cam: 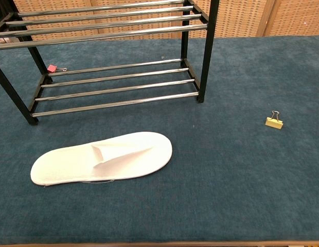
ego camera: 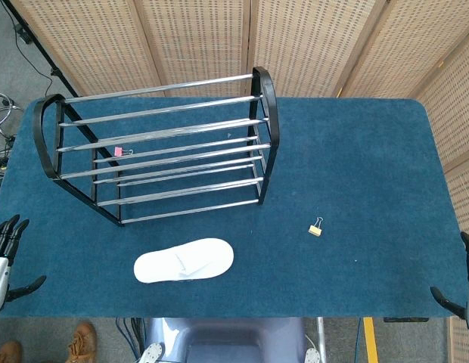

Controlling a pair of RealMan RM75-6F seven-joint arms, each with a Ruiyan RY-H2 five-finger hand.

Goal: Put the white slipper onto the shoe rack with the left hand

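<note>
The white slipper [ego camera: 184,260] [cam: 102,158] lies flat on the blue table in front of the shoe rack [ego camera: 159,147] [cam: 113,62], its toe end pointing right. The rack is black-framed with chrome bars on two tiers and holds no shoes. At the table's front left corner my left hand [ego camera: 6,253] shows at the frame edge, fingers spread and holding nothing, well left of the slipper. My right hand [ego camera: 465,291] sits at the front right corner, fingers apart and empty. Neither hand appears in the chest view.
A small yellow binder clip [ego camera: 316,228] [cam: 274,121] lies right of the rack. A pink binder clip [ego camera: 119,152] [cam: 52,68] rests behind the rack at the back left. Woven screens stand behind the table.
</note>
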